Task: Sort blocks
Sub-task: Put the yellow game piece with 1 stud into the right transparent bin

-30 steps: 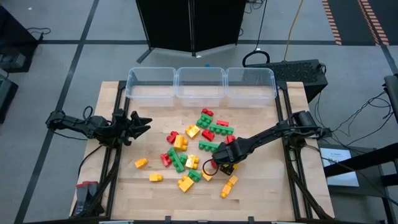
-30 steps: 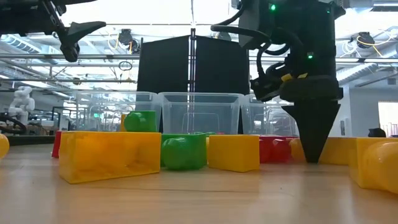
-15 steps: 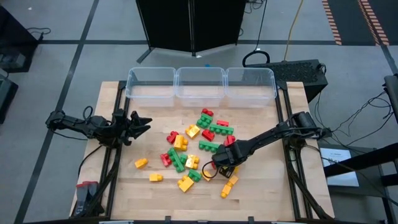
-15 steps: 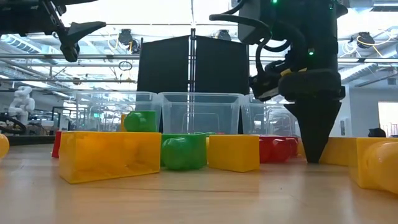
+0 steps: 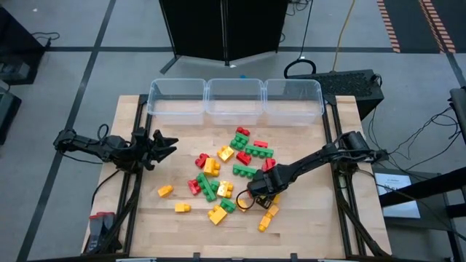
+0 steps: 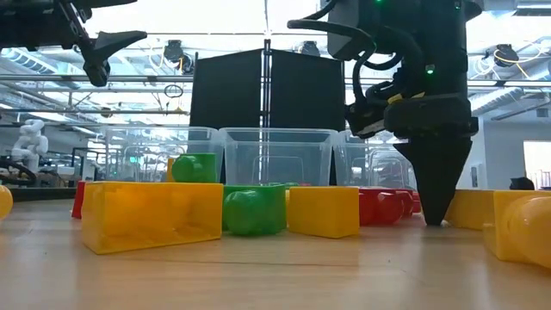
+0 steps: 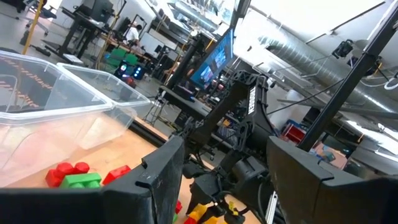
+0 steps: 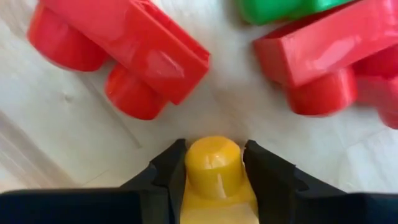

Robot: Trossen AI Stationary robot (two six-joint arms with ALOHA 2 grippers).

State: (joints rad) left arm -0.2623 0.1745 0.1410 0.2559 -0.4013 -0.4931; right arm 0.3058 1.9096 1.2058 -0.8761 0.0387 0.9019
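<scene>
Several red, green and yellow blocks (image 5: 233, 171) lie scattered on the wooden table's middle. My right gripper (image 5: 255, 194) is down among them, its fingertips at the table top in the low view (image 6: 435, 220), and it is shut on a yellow block (image 8: 214, 180). Two red blocks (image 8: 124, 56) (image 8: 323, 56) lie on the table just beyond it. My left gripper (image 5: 166, 143) hangs open and empty above the table's left side; it also shows in the low view (image 6: 108, 47) and in the left wrist view (image 7: 227, 186). My right gripper pinches the yellow block between its two fingers, just behind a round stud (image 8: 214, 158) that sticks out past the fingertips. The fingers come from above, pointing down. The rest of the block is hidden by the gripper, so I cannot tell whether it is off the table.
Three clear bins (image 5: 177, 98) (image 5: 234, 98) (image 5: 293, 98) stand in a row along the table's far edge. More yellow blocks lie near the front (image 5: 217, 214) (image 5: 166, 191) (image 5: 267, 218). Bare wood shows at the table's front left.
My right gripper has closed and has hardly moved, staying down at the table top.
</scene>
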